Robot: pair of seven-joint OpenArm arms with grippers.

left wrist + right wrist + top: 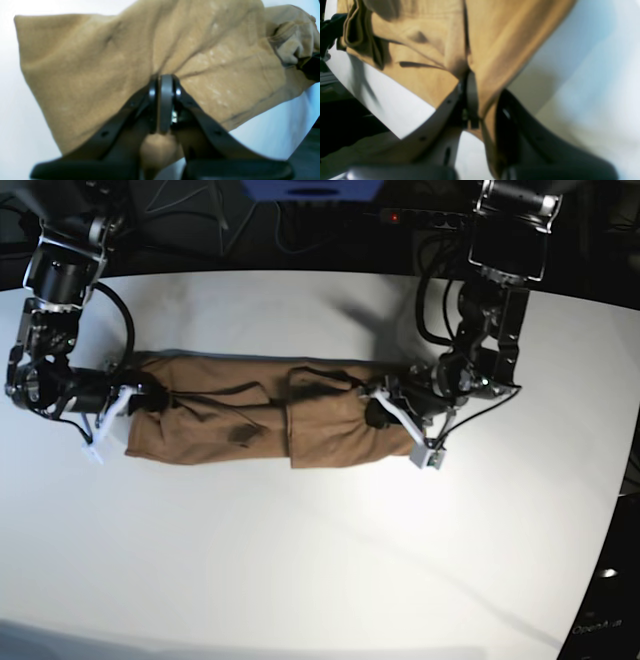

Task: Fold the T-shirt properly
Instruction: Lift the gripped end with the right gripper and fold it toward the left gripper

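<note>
Both arms reach low, fingers [165,82] [470,82] clamped on T-shirt [250,425] ends

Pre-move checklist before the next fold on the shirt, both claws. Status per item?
1. Left claw shut on cloth: ok, jaws pinched together on the T-shirt edge in the left wrist view.
2. Right claw shut on cloth: ok, fabric is caught between its jaws in the right wrist view.
3. Claws at opposite ends of the shirt: ok, one at each short end in the base view.
4. Shirt folded into a flat, even band: not ok, creases and a bunched lump show mid-band.
5. Shirt fully on the table: ok.
6. How many layers each claw holds: cannot tell.
</note>
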